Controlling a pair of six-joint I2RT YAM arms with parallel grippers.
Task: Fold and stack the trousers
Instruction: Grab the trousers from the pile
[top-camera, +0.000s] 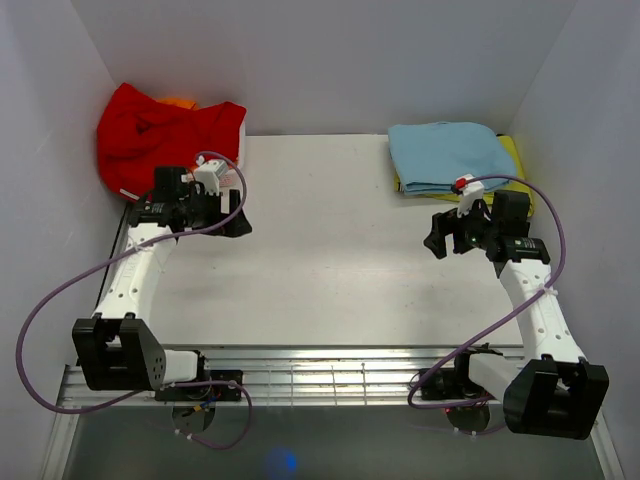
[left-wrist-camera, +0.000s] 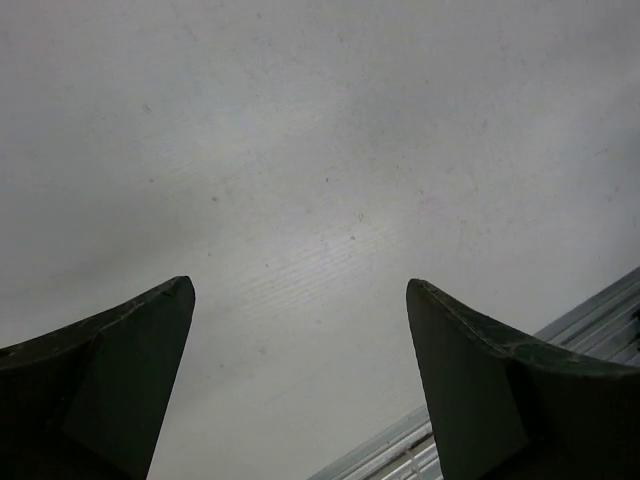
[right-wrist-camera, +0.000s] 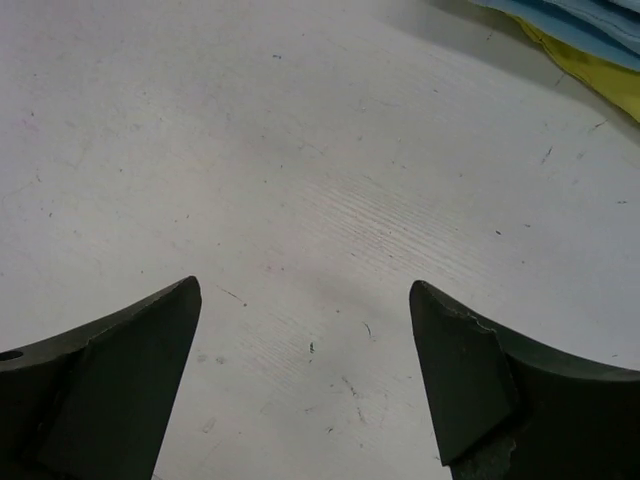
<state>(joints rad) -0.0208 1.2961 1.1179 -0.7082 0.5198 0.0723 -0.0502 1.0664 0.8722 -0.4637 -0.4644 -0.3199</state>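
Left jaws and right jaws spread above the table (top-camera: 330, 270), trousers (top-camera: 160, 130) heaped back-left

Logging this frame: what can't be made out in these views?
The trousers: bunched in the far-left corner, top view; legs and stripes lost in their own folds.
The orange garment: only a sliver shows behind the trousers.
The yellow cloth: mostly covered by the light blue garment; cut off at the right wrist view's edge.
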